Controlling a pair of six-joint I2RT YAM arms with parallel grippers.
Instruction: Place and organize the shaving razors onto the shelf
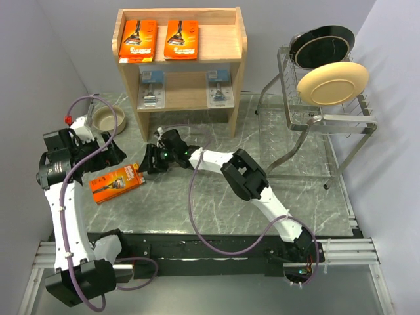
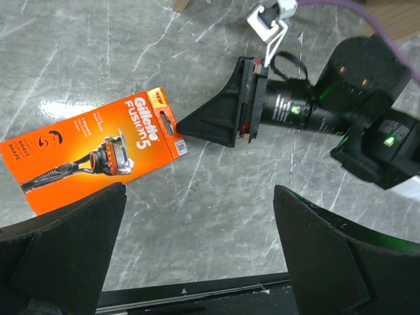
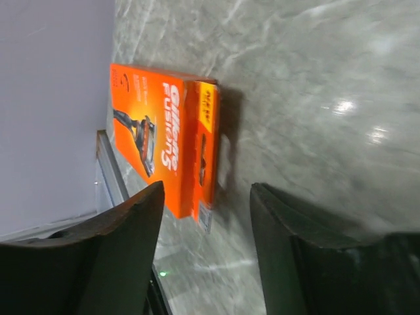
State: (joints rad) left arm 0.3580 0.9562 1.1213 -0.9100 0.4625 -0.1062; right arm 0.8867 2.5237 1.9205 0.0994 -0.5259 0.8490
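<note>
Was closed in by plain pale-grey panels: a left wall (image 1: 33, 65), a back wall (image 1: 275, 20) and a right wall (image 1: 394, 131). Was lit softly and evenly, with pale glints thrown back off the glossy grey marbled tabletop (image 1: 164, 210). Ended at the near edge in a black base plate (image 1: 164, 246) and aluminium rails (image 1: 354, 252). Held at the right a wire dish rack (image 1: 341, 121) with a cream plate (image 1: 333, 83) and a black plate (image 1: 321, 42) standing on edge, and by the left wall a beige bowl (image 1: 108, 118).

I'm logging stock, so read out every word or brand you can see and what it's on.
"Gillette FUSION5": the loose orange pack.
"NEW": that pack's yellow corner.
Its smaller print: too blurred to read.
Packs on the shelf: too small to read.
</note>
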